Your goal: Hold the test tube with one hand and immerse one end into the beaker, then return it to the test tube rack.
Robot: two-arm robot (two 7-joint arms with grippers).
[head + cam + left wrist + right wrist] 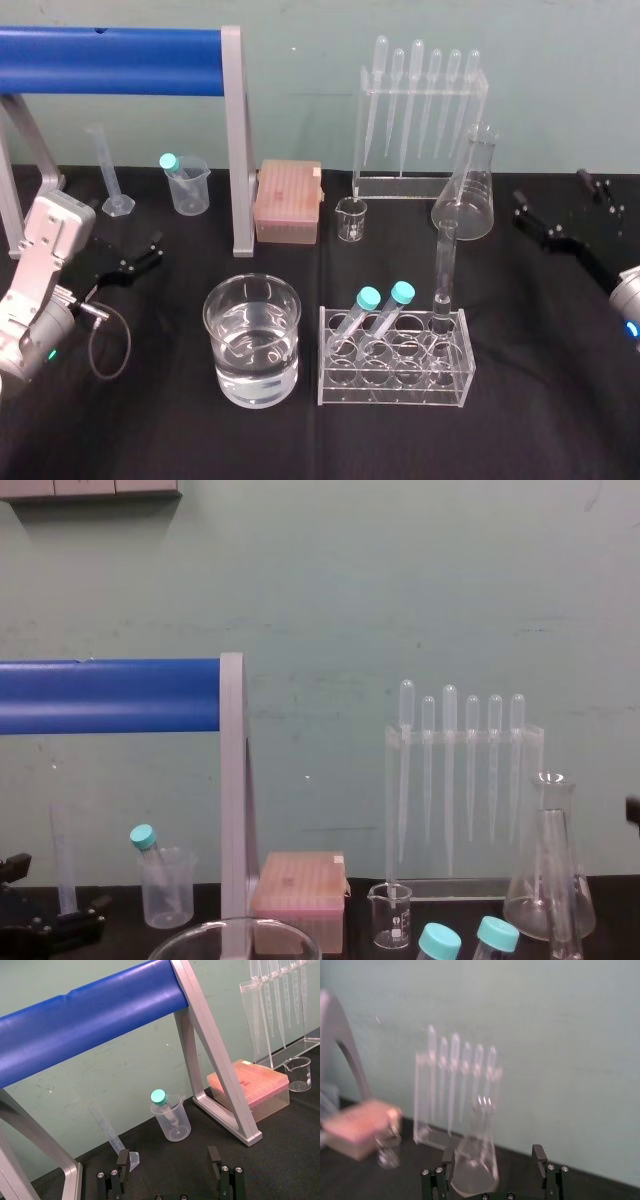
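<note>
Left claw (168,1156) spread wide and empty over the black tabletop (150,430), right claw (493,1152) likewise gaping on nothing, test tube (445,262) upright in rack (395,395) between them, nearer the right claw, beaker (252,340) of clear liquid beside the rack, toward the left claw.

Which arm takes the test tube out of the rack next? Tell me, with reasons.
Right. The test tube stands upright at the right end of the test tube rack, nearest the right gripper, which is open. The left gripper, also open, sits beyond the beaker.
</note>
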